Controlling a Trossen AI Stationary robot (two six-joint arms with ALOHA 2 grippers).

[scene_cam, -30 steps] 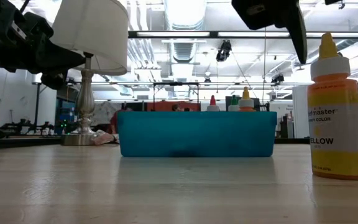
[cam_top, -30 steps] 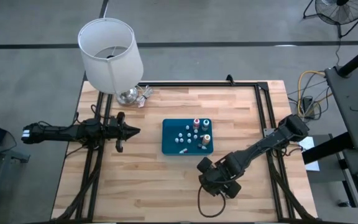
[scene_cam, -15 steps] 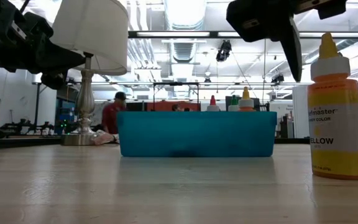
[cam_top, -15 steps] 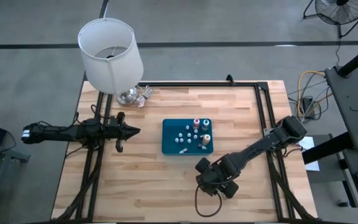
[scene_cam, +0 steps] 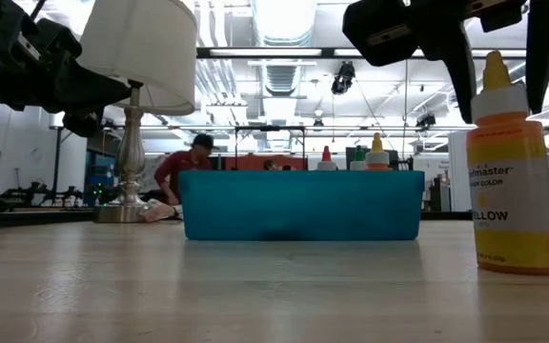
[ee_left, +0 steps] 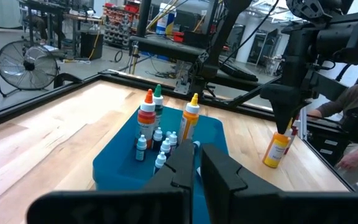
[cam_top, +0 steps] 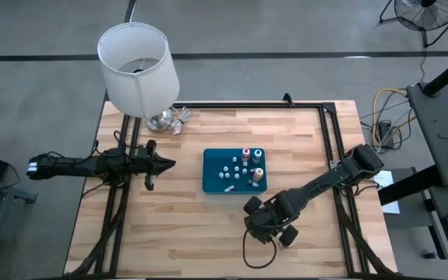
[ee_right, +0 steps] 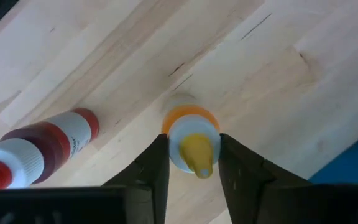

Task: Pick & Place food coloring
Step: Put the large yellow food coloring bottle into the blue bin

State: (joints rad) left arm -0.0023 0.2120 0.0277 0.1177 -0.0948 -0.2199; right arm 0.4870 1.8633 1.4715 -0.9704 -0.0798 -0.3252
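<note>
A yellow food coloring bottle stands on its base on the wooden table, near the front right of the blue tray. My right gripper comes down over it, shut on its top. In the tray stand red, green and orange-topped bottles with several tiny bottles around them. A red bottle stands on the table next to the yellow one. My left gripper is shut and level at the table's left, pointing toward the tray. My right gripper pinches the yellow bottle's white cap, just below the yellow nozzle, between its two fingers. The fingers come from above, pointing steeply down. The bottle stays upright with its base on the table.
A lamp with a white shade stands at the far left corner, with a small crumpled thing beside its foot. A black rail frame runs along the table's far and right edges. A person shows in the room behind.
My right gripper has shut its fingers onto the yellow bottle's cap. The bottle has shifted slightly but stays on the table. A person has walked across the room behind the tray.
</note>
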